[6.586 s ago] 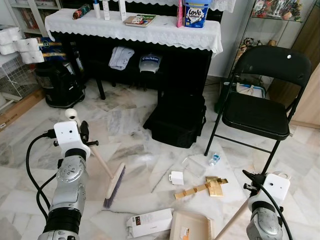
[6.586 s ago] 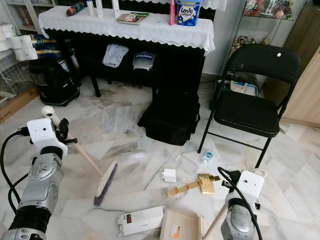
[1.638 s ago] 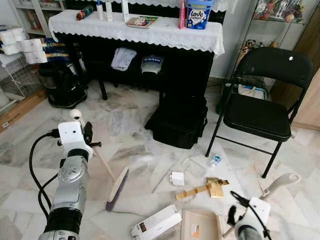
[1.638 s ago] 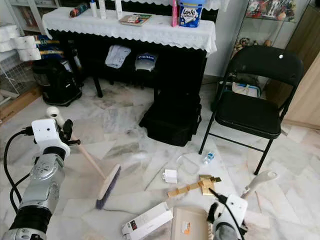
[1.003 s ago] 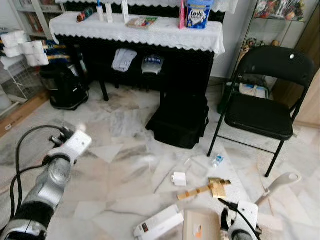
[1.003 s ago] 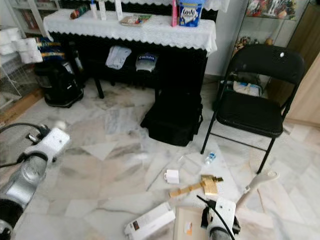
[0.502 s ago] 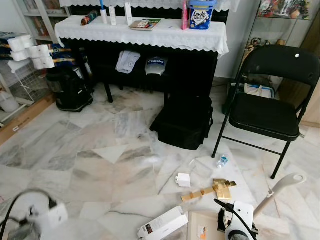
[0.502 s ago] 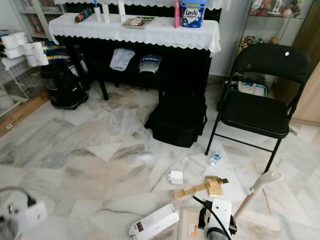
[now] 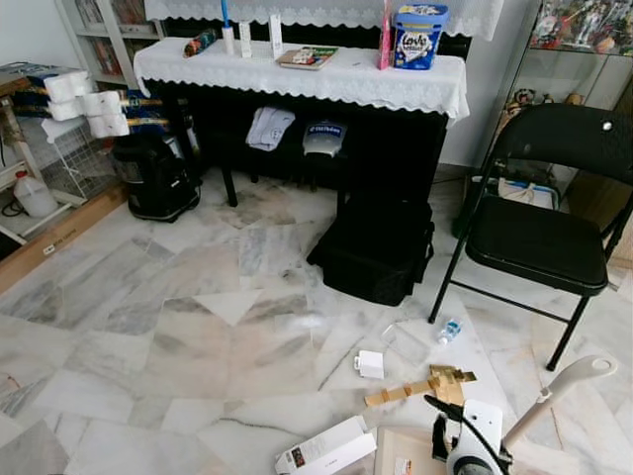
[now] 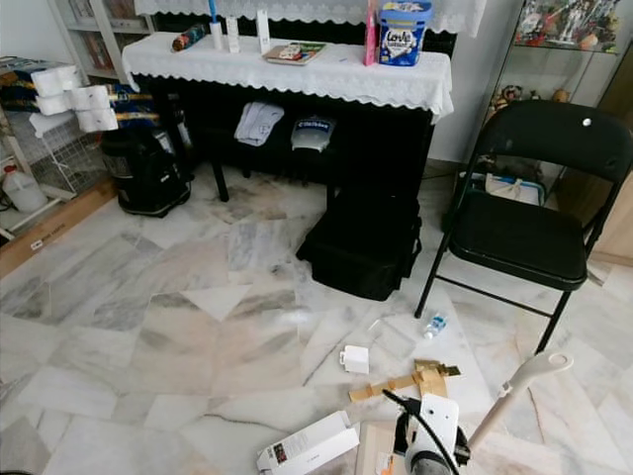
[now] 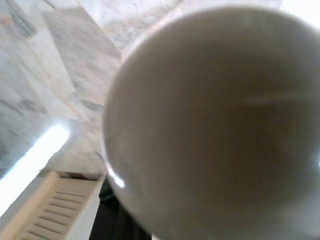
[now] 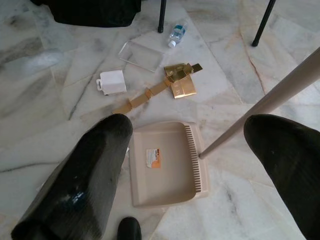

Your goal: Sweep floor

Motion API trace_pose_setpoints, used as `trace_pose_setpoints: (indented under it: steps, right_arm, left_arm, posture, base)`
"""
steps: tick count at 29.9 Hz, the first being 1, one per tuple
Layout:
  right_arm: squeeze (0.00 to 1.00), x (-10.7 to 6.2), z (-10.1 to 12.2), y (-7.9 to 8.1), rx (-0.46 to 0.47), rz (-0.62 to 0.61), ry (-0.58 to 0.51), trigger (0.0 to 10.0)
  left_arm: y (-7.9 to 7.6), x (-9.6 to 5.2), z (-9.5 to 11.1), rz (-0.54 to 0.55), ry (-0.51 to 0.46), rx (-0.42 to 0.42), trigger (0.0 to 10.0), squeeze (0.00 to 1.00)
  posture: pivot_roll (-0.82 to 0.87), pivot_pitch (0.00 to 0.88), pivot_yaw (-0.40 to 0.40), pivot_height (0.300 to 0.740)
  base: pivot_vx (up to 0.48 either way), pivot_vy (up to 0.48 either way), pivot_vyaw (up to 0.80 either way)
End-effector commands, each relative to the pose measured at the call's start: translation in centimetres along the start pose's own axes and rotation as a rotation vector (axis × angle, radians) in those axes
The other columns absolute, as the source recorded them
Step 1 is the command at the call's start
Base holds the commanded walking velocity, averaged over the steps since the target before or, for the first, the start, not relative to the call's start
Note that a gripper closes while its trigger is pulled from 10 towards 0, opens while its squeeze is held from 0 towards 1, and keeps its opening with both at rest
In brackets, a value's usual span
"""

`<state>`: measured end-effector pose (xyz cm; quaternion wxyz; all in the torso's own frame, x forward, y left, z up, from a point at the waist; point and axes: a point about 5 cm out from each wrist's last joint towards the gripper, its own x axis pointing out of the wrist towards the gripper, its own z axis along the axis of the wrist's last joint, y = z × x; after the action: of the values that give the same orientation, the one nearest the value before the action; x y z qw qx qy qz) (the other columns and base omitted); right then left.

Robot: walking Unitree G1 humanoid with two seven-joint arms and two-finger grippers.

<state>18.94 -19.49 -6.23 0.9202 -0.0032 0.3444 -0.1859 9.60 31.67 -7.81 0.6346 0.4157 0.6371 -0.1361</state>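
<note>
On the left of the marble floor [image 9: 178, 327], we see stacked toilet rolls [image 9: 84, 99] above a wire rack, and beside them a black appliance [image 9: 153, 178] against the wall. Next comes a black cabinet [image 9: 386, 129] under a white lace cloth [image 9: 297, 74], with a black bag [image 9: 374, 252] on the floor in front of it. The litter lies in the near part of the floor, right of centre. There is a long white box [image 9: 326, 450], a small white object [image 9: 370, 364], a strip of gold card [image 9: 420, 388], a clear plastic lid [image 12: 141, 55] and a small bottle [image 9: 450, 330]. Just near of the gold card the beige dustpan [image 12: 165, 170] sits flat on the floor, mouth toward the litter, and its long handle [image 9: 554, 391] slants up to the right. Our right gripper [image 12: 192, 127] hangs over the dustpan with its two black fingers [image 12: 85, 180] spread wide. The handle passes outside them, past the tip of the right-hand one, and we cannot tell whether it touches. A black folding chair [image 9: 539, 237] stands on the right. For our left gripper we cannot tell how its fingers are set, as a pale rounded shape [image 11: 215, 125], too blurred to name, sits right against its camera.
</note>
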Motion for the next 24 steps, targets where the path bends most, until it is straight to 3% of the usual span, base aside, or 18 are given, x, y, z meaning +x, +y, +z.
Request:
trace_pose_setpoints:
  steps: [1,2,4,6,8,9,12,14,19,22,24]
  right_arm:
    - [0.0,0.1,0.1,-0.1,0.014,-0.002,-0.004,10.0]
    - [0.0,0.1,0.0,-0.1,0.018,-0.006,0.0,10.0]
    - [0.0,0.1,0.0,-0.1,0.02,-0.006,0.002,10.0]
    - [0.0,0.1,-0.1,-0.1,0.02,-0.005,0.007,10.0]
    - [0.0,0.1,-0.1,0.0,0.022,-0.005,0.007,10.0]
    - [0.0,0.1,-0.1,0.0,0.025,-0.005,0.007,10.0]
    - [0.0,0.1,-0.1,0.1,0.029,-0.004,0.006,10.0]
    - [0.0,0.1,0.0,0.2,0.03,-0.003,0.006,10.0]
    - [0.0,0.2,0.1,0.2,0.034,-0.003,0.005,10.0]
    - [0.0,0.3,0.1,0.1,0.034,-0.004,0.008,10.0]
    - [0.0,0.3,0.0,0.2,0.035,-0.002,0.017,10.0]
  left_arm:
    - [-0.6,0.0,-1.9,-0.013,0.097,-0.027,10.0,0.0]
    - [-1.2,0.0,-2.2,-0.037,0.105,-0.094,10.0,0.0]
    - [-1.5,0.1,-2.3,-0.059,0.11,-0.135,10.0,0.0]
    - [-2.0,0.1,-2.4,-0.089,0.113,-0.252,10.0,0.0]
    - [-2.1,0.1,-2.3,-0.096,0.111,-0.28,10.0,0.0]
    - [-2.3,0.1,-2.0,-0.109,0.097,-0.381,10.0,0.0]
    - [-2.4,0.1,-1.4,-0.121,0.063,-0.58,10.0,0.0]
    - [-2.0,0.1,-1.3,-0.099,0.051,-0.623,10.0,0.0]
    - [-1.6,0.1,-0.9,-0.089,0.036,-0.641,10.0,0.0]
    - [-2.3,0.1,-1.6,-0.114,0.051,-0.656,10.0,0.0]
    - [-2.9,0.1,-1.8,-0.14,0.054,-0.729,10.0,0.0]
  posture:
    - [-0.01,0.0,0.044,0.74]
    - [-0.01,0.0,0.044,0.74]
    - [-0.01,0.0,0.044,0.74]
    - [-0.01,0.0,0.045,0.74]
    - [-0.01,0.0,0.046,0.74]
    - [-0.01,0.0,0.047,0.74]
    - [-0.01,0.0,0.047,0.74]
    - [-0.01,0.0,0.046,0.74]
    - [0.0,0.0,0.045,0.74]
    - [0.0,0.002,0.044,0.74]
    - [0.0,0.003,0.043,0.74]
  base:
    - [0.0,0.0,0.0]
    - [0.0,0.0,0.0]
    - [0.0,0.0,0.0]
    - [0.0,0.0,0.0]
    - [0.0,0.0,0.0]
    - [0.0,0.0,0.0]
    - [0.0,0.0,0.0]
    - [0.0,0.0,0.0]
    - [0.0,0.0,0.0]
    - [0.0,0.0,0.0]
    - [0.0,0.0,0.0]
